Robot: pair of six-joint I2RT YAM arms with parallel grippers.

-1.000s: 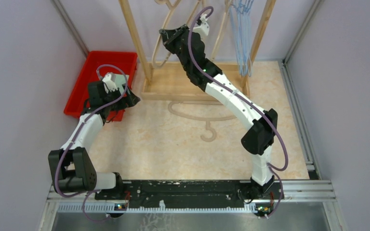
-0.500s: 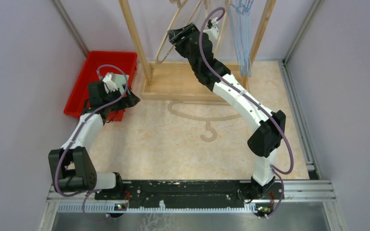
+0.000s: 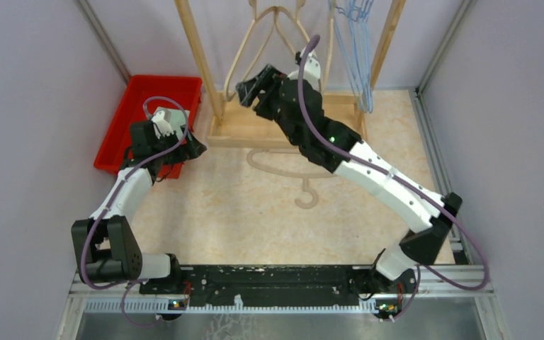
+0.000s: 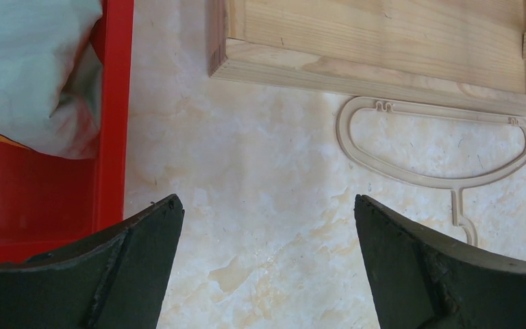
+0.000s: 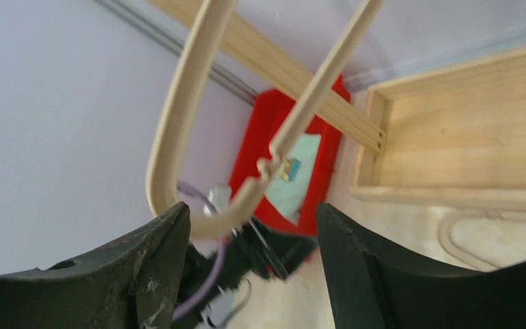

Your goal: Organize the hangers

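Observation:
A beige hanger (image 3: 244, 49) hangs on the rack's top bar, free of both grippers. My right gripper (image 3: 250, 85) sits just below and in front of it, open and empty. In the right wrist view the hanger's lower corner (image 5: 178, 137) is close to the left fingertip of that gripper (image 5: 251, 209). Several light-blue wire hangers (image 3: 358, 64) hang at the rack's right end. Another beige hanger (image 3: 304, 188) lies flat on the table before the rack base, also seen by the left wrist (image 4: 431, 181). My left gripper (image 3: 186, 146) hovers wide open over the table (image 4: 266, 202), empty.
The tall wooden rack (image 3: 198, 57) stands at the back on a wooden base (image 3: 255, 127). A red bin (image 3: 159, 88) with a pale cloth (image 4: 27, 68) sits at the back left, next to my left gripper. Grey walls close in both sides.
My right gripper has opened and let go of the beige hanger, which now hangs on the rack. The right arm has drawn back. The left arm has not moved.

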